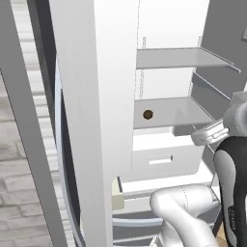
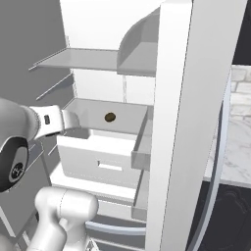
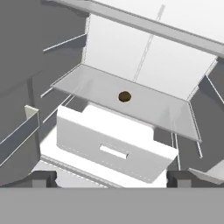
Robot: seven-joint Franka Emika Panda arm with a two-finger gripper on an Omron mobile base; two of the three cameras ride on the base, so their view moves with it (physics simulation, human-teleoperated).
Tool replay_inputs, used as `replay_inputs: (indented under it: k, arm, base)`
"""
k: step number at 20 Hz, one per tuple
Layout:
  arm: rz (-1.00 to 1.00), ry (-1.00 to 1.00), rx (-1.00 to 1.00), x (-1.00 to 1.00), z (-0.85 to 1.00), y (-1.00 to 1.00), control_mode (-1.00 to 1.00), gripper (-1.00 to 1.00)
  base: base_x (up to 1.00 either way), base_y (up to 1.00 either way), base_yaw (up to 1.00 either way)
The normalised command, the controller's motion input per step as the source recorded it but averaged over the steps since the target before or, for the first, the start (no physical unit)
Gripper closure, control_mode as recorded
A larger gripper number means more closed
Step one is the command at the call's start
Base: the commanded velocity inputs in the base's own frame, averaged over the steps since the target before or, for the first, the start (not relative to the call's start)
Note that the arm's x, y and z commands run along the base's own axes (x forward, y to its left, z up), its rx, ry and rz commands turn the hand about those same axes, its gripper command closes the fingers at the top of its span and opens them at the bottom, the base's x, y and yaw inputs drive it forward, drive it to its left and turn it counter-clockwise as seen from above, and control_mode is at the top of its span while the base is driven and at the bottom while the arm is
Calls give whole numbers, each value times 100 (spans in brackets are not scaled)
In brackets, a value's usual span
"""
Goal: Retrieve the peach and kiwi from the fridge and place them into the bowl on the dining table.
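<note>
the fridge (image 1: 96, 120) stands open, with its white inside and grey shelves in view. the kiwi (image 1: 148, 115) lies alone on the lower glass shelf (image 1: 169, 112), near the middle, and touches nothing else. under this shelf a white drawer (image 3: 109, 142) with a slot handle is pulled a little forward. the tool (image 3: 111, 178) is wide open and holds nothing; its two dark fingertips (image 3: 41, 178) stand far apart in the hand view. it points at the shelf, well apart from the kiwi.
</note>
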Motion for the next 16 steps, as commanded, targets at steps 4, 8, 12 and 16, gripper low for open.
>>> replay_inputs:
  k: [4,8,12,16]
  arm:
    - [-10,0,1,23,-13,-23,-100,-100]
    - [-1,3,7,21,0,-11,-100,-100]
    - [1,12,8,30,0,0,-100,-100]
    - [1,12,5,25,-11,0,-100,-100]
  base:
    - [0,0,0]
    - [0,0,0]
    - [0,0,0]
    - [0,0,0]
